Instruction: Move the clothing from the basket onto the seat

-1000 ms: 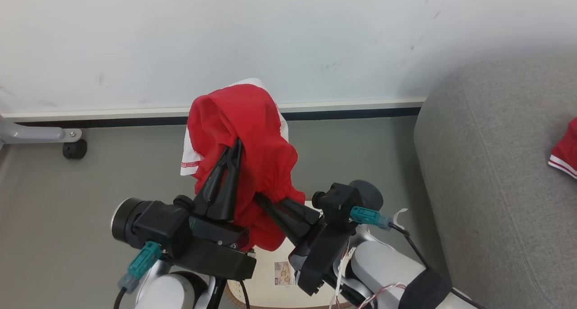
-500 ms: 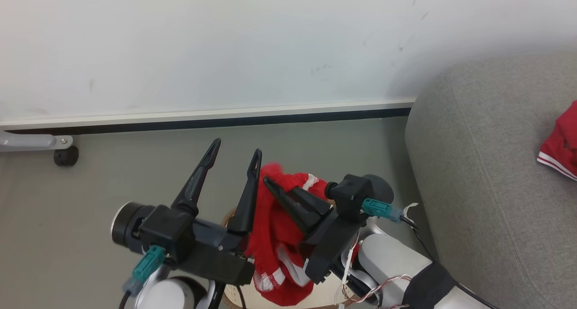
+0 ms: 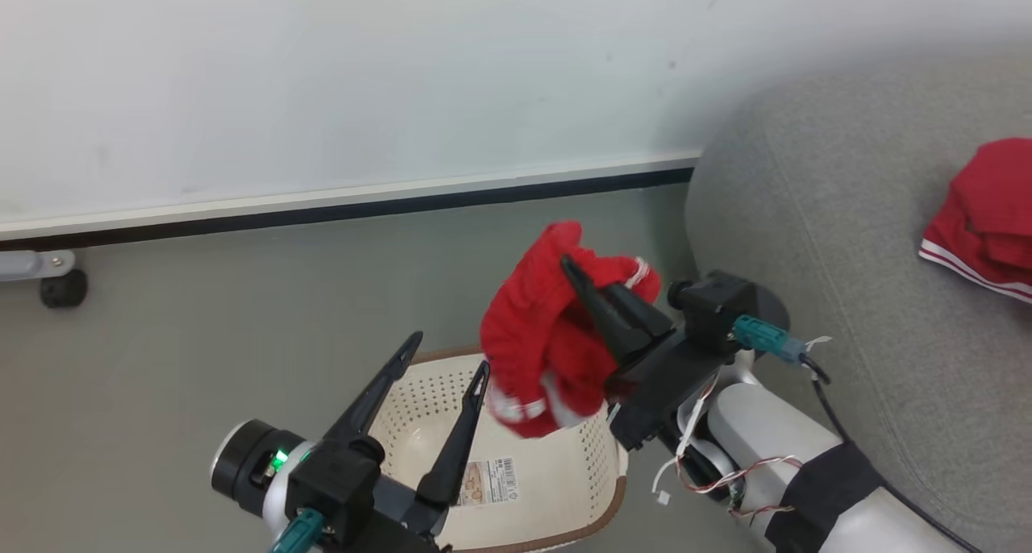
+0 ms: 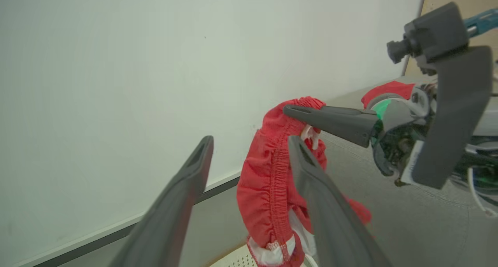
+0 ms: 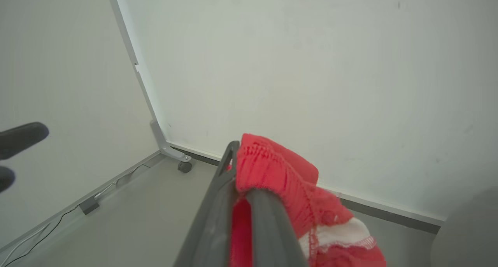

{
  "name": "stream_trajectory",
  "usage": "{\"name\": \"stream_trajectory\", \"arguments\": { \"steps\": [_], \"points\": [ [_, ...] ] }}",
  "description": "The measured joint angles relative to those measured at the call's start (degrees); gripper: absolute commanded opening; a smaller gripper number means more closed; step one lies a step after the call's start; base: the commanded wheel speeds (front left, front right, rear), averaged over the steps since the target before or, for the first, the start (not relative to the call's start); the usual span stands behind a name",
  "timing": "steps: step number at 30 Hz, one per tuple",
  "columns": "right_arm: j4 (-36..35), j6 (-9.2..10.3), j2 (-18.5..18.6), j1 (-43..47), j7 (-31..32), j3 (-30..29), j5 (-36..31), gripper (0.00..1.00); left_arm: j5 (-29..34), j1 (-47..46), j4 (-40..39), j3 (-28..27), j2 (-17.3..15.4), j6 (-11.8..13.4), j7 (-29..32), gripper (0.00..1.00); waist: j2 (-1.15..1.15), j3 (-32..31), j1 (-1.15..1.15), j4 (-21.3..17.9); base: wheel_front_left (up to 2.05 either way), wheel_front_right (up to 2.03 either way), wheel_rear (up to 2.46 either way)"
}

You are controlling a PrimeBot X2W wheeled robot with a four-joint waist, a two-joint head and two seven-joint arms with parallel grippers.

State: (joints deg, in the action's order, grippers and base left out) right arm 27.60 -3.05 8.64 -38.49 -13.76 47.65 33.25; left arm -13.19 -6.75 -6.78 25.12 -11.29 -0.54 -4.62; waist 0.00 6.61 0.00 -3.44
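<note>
Two grippers: right gripper (image 3: 569, 264) is pinching the clothing (image 3: 524, 335) over the basket (image 3: 584, 456) rim, seat (image 3: 806, 255) edge near its right; left gripper (image 3: 449, 351) is hanging spread, open floor (image 3: 161, 359) leftward.

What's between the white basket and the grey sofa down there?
In the head view, between basket and sofa runs a strip of grey floor; the right arm crosses above it, its right claw shut on the clothing.

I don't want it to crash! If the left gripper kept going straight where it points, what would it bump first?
Probably the red clothing hanging from the right gripper, just ahead of the left gripper. Depth is unclear, so it might slip past toward the wall.
</note>
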Motion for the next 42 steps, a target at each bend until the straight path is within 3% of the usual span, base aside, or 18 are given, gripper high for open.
{"name": "stream_trajectory", "arguments": {
  "steps": [10,24,42],
  "points": [
    [-2.2,2.69,2.5,0.4,-0.5,-3.9,0.0,0.00,1.0,1.2,-1.7,2.9,-1.8,-2.0,1.4,1.00,0.00,2.0,0.00,-5.3,0.00,0.00,0.00],
    [-6.4,6.62,5.5,4.1,-0.5,-9.8,0.1,0.00,3.1,1.2,-4.5,4.3,-4.5,-3.1,3.5,1.00,0.00,5.0,0.00,-15.9,0.00,0.00,0.00],
    [-10.7,7.92,6.1,7.7,-0.5,-14.9,0.0,0.00,4.2,0.1,-7.0,4.5,-6.9,-3.6,6.2,1.00,0.00,9.5,-0.01,-27.3,0.00,0.00,0.00]
  ]
}}
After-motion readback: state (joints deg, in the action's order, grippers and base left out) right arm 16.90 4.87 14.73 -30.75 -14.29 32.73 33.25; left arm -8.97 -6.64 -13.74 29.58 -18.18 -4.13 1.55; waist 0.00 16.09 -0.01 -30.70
